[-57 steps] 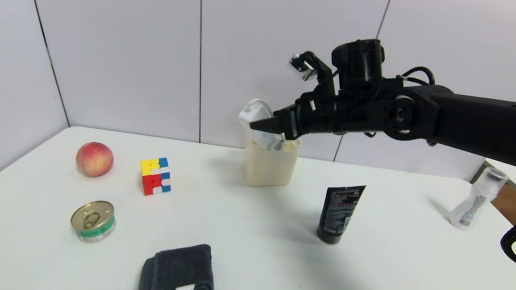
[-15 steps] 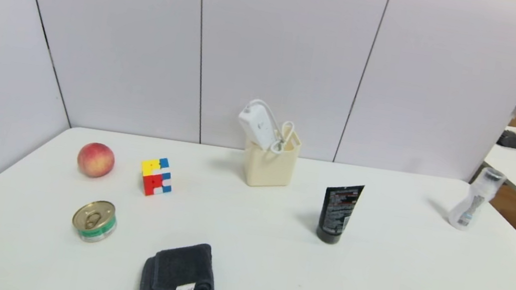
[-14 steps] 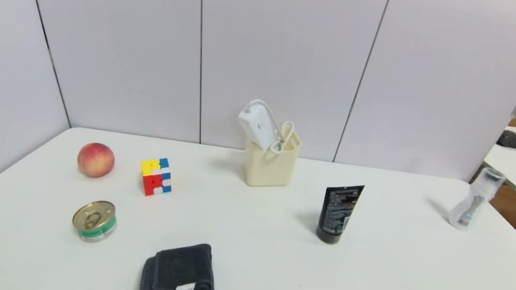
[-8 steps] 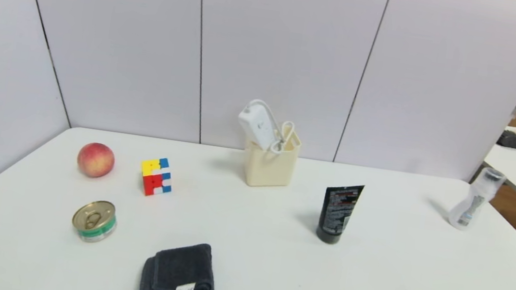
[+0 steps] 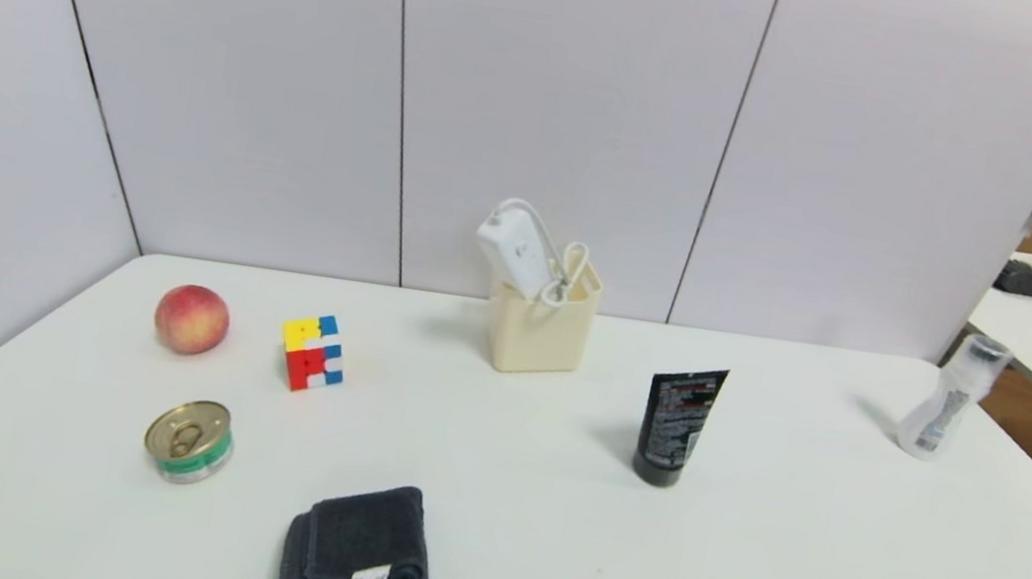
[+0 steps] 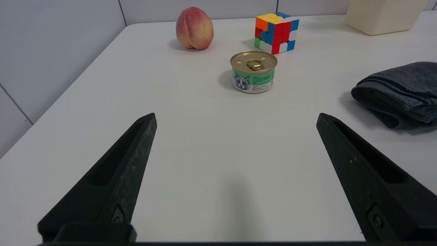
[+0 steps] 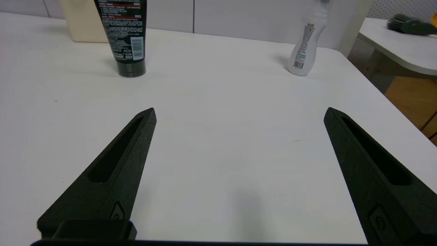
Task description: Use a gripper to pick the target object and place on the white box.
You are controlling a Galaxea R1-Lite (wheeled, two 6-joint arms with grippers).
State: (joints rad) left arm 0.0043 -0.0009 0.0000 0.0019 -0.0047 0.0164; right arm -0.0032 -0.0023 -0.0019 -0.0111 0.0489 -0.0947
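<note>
The white power strip [image 5: 516,248] leans tilted in the cream-white box [image 5: 538,337] at the back middle of the table, its upper end and a loop of white cord sticking out above the rim. Neither arm shows in the head view. My left gripper [image 6: 236,115] hangs open over bare table near the front left, nothing between its fingers. My right gripper [image 7: 240,111] is open too, low over bare table at the front right. The box shows partly in both wrist views [image 6: 384,15] [image 7: 83,24].
A peach [image 5: 191,319], a colour cube [image 5: 311,352], a tin can [image 5: 188,441] and a folded dark towel [image 5: 358,554] lie on the left half. A black tube [image 5: 676,425] stands right of centre. A clear bottle [image 5: 945,395] stands near the table's right edge.
Over the last second nothing has moved. Earlier still, the right arm reached over the box with its gripper at the power strip; it has since left the head view.
</note>
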